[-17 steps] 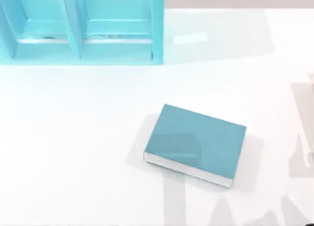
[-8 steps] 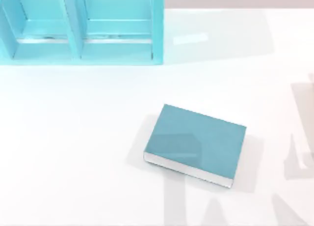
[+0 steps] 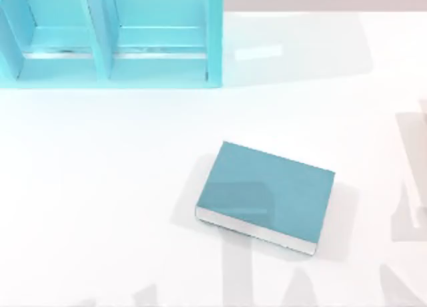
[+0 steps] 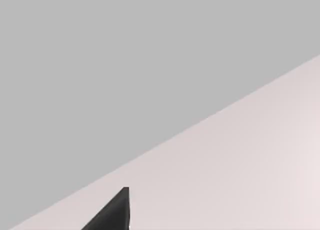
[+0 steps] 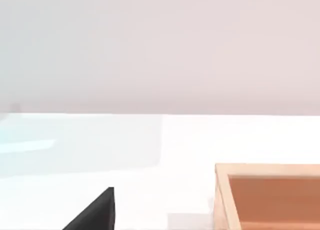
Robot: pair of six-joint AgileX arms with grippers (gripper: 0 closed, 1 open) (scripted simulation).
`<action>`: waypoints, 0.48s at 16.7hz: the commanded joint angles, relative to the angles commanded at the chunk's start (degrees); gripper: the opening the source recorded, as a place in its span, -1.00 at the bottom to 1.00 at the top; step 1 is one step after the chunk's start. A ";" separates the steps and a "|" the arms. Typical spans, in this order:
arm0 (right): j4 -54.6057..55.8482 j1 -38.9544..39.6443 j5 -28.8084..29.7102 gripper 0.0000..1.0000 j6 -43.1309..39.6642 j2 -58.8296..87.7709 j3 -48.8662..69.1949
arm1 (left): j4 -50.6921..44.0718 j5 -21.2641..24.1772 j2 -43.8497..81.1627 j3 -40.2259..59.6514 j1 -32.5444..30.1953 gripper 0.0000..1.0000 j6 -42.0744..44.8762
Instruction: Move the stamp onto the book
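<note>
The book [image 3: 265,195] lies flat and slightly askew right of centre on the white surface [image 3: 100,187], well apart from the light-blue shelf unit [image 3: 110,37] at the far left, while a wooden tray [image 5: 270,195] appears in the right wrist view, and I cannot tell either claw's state.

Bright, even light; soft grey shadows fall across the white table [image 3: 100,187] beside the book [image 3: 267,193].
</note>
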 joint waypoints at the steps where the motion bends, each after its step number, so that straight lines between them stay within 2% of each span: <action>1: 0.00 0.00 0.00 1.00 0.00 0.00 0.00 | -3.40 -2.27 -1.27 -8.24 -3.21 1.00 0.72; 4: 0.00 0.00 0.00 1.00 0.00 0.00 0.00 | -12.85 -8.36 -4.73 -29.93 -12.19 1.00 2.71; 8: 0.00 0.00 0.00 1.00 0.00 0.00 0.00 | -22.96 -14.45 -8.31 -50.67 -21.87 1.00 4.82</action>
